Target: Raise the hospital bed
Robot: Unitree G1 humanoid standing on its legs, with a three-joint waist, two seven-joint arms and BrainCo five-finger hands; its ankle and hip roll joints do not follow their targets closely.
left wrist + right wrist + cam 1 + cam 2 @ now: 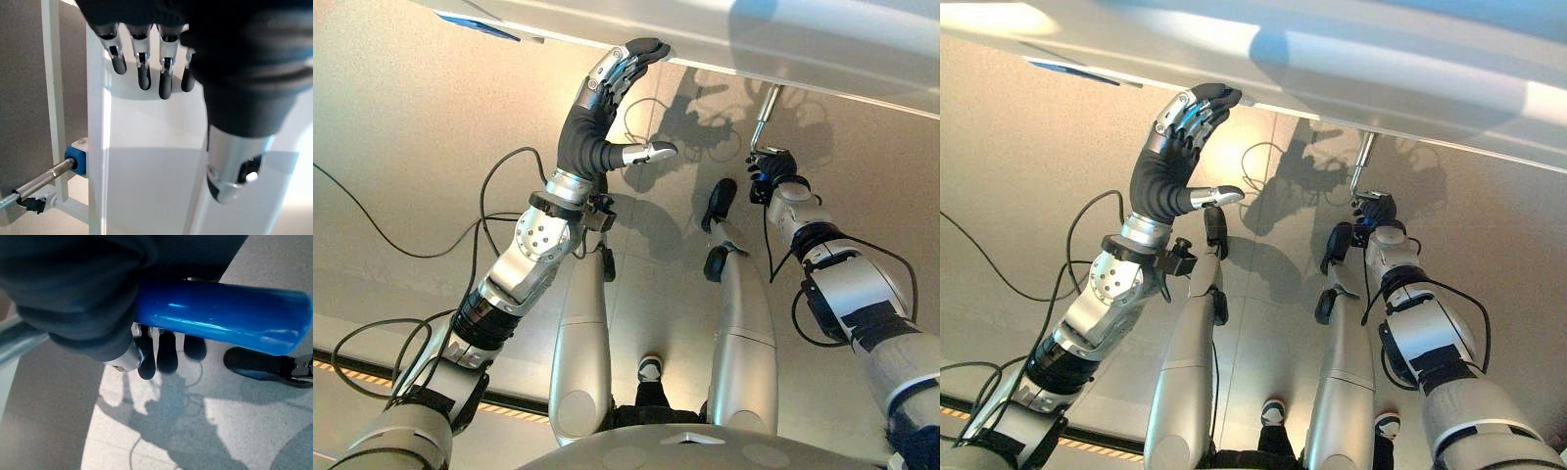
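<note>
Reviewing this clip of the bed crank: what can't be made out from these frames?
- Where the crank rod joins the bed: hidden above the bed's edge in the eye views.
- Most of the bed: cut off by the top edge.
- Left hand fingertips: they meet the bed's edge; whether they press cannot be told.
- Right hand on the blue handle: small in the eye views; its cover hides part of the handle in the wrist view.

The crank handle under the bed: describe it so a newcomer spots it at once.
Start at the white bed frame across the top of the head views. A thin metal rod drops from its underside to the crank handle, gripped by the right hand. It is the one glossy blue cylinder.
</note>
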